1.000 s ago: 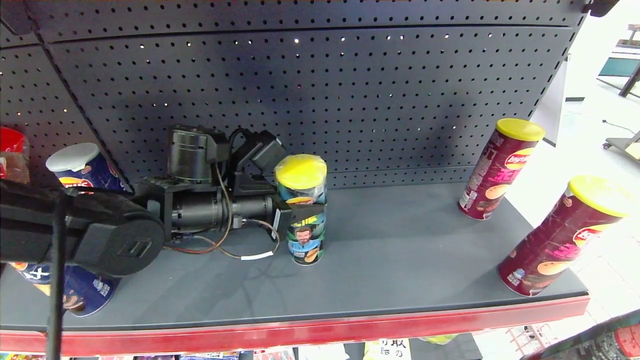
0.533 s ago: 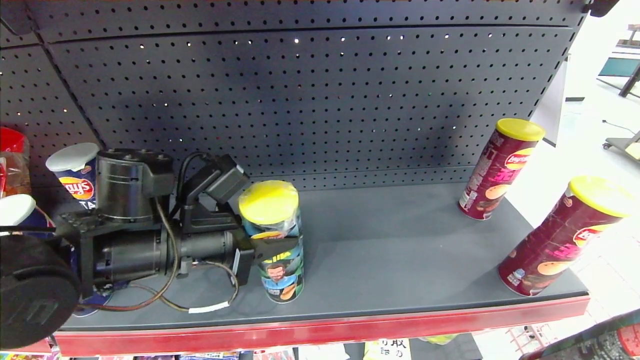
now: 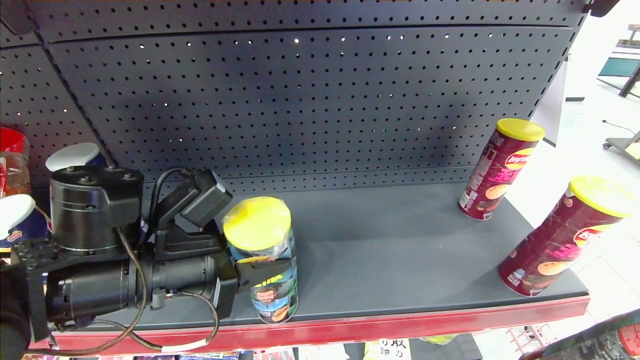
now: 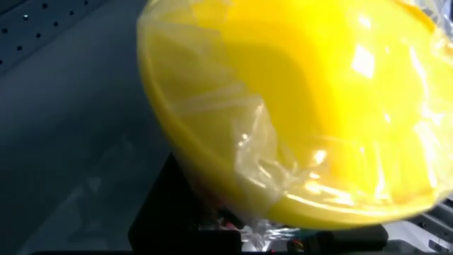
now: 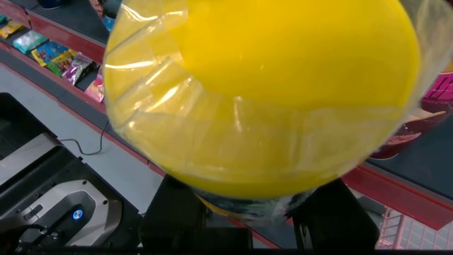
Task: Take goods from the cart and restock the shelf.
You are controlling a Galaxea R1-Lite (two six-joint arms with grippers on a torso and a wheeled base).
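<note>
Dark pegboard panel (image 3: 320,100) behind the gray shelf (image 3: 400,250), light pricking through its holes; bright pale floor (image 3: 585,130) and a wheeled stand (image 3: 620,144) to the right.

My left arm (image 3: 100,285) lies low and almost level, coming in from the left side, and the wrist motor housing (image 3: 92,207) stands upright on top of it. The left gripper (image 3: 265,271) points to the right. Its fingers (image 3: 260,270) are closed around the upper part of the can (image 3: 257,227) and hold it upright. My right gripper (image 5: 255,216) is clamped on a second can (image 5: 262,92), holding it below the lid, with dark gripper parts on both sides of it
</note>
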